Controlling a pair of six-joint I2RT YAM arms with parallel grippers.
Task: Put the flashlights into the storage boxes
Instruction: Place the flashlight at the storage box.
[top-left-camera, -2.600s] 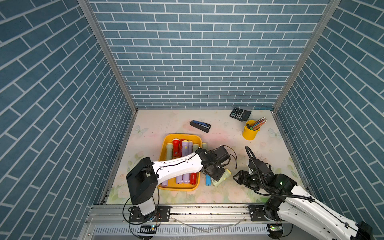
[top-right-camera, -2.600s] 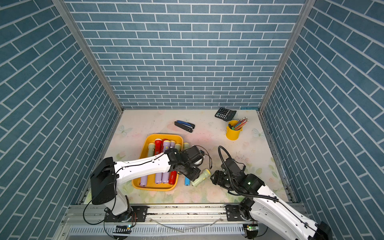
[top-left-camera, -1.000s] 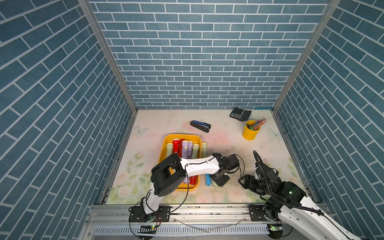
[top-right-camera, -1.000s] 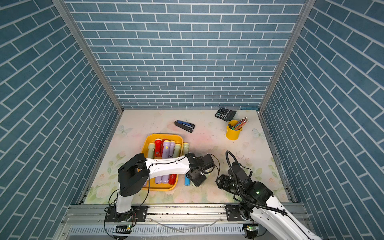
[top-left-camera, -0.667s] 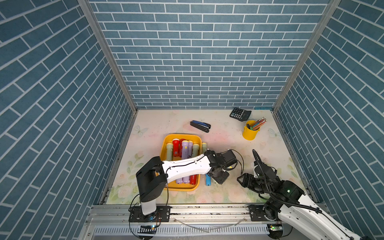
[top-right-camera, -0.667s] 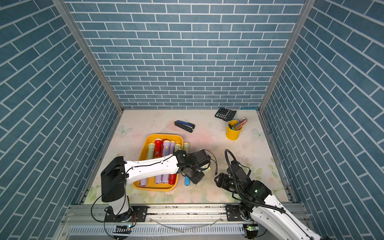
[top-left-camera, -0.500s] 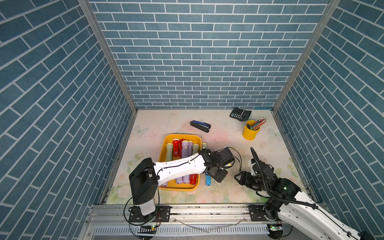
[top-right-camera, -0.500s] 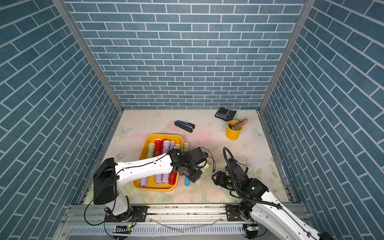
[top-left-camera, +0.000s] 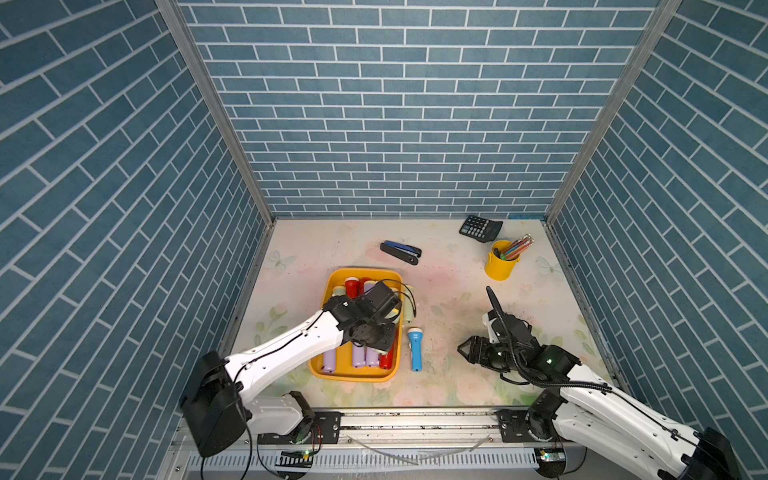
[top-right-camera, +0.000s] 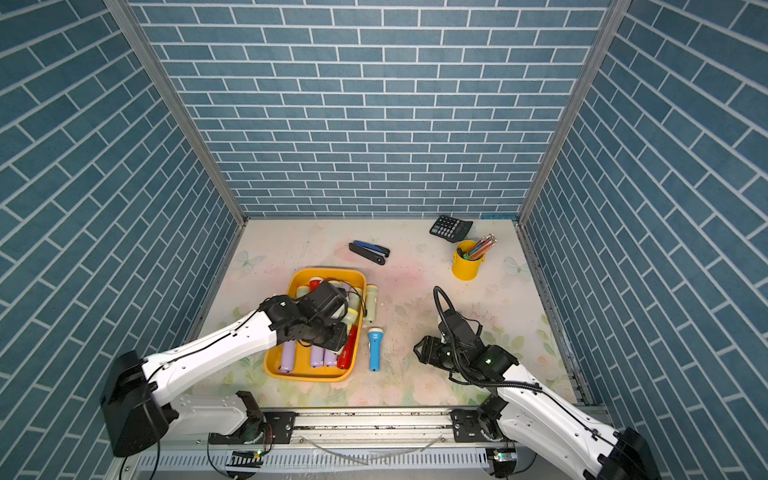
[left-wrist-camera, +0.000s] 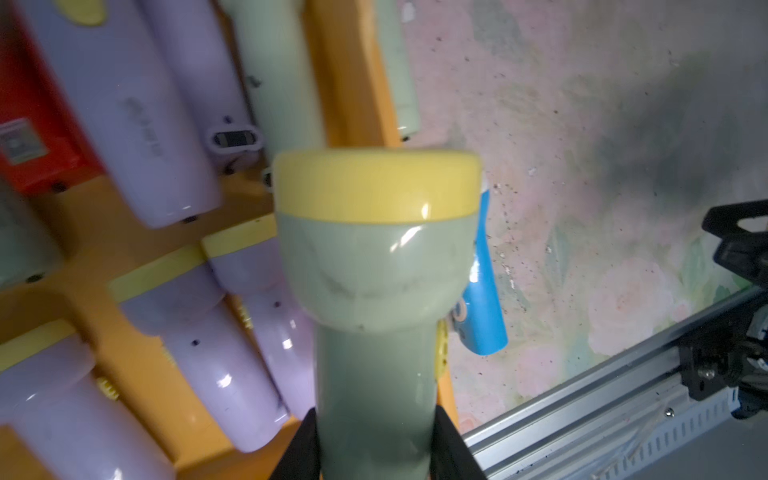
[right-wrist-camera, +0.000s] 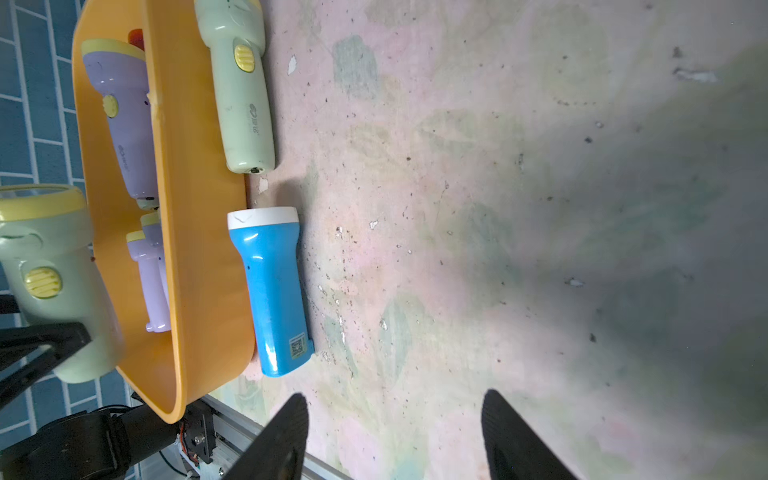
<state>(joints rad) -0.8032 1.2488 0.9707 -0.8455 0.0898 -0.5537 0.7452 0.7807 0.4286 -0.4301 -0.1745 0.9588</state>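
My left gripper (left-wrist-camera: 374, 444) is shut on the handle of a pale green flashlight (left-wrist-camera: 374, 266) with a yellow head, held above the near right part of the yellow-orange storage box (top-left-camera: 353, 376). Several lilac, red and green flashlights (top-left-camera: 365, 355) lie in the box. On the table, close beside the box's right rim, lie a blue flashlight (top-left-camera: 414, 348) and a pale green one (top-left-camera: 409, 309). My right gripper (top-left-camera: 465, 348) hovers open and empty to the right of the blue flashlight (right-wrist-camera: 272, 291), fingertips pointing toward it.
A yellow pencil cup (top-left-camera: 501, 266), a black calculator (top-left-camera: 481, 227) and a black-and-blue tool (top-left-camera: 401, 252) stand toward the back. Brick walls close off three sides, and a metal rail (top-left-camera: 415, 424) runs along the front edge.
My left gripper has carried the pale green flashlight from the table right of the blue one, leftward and up over the box. The right arm has barely shifted.
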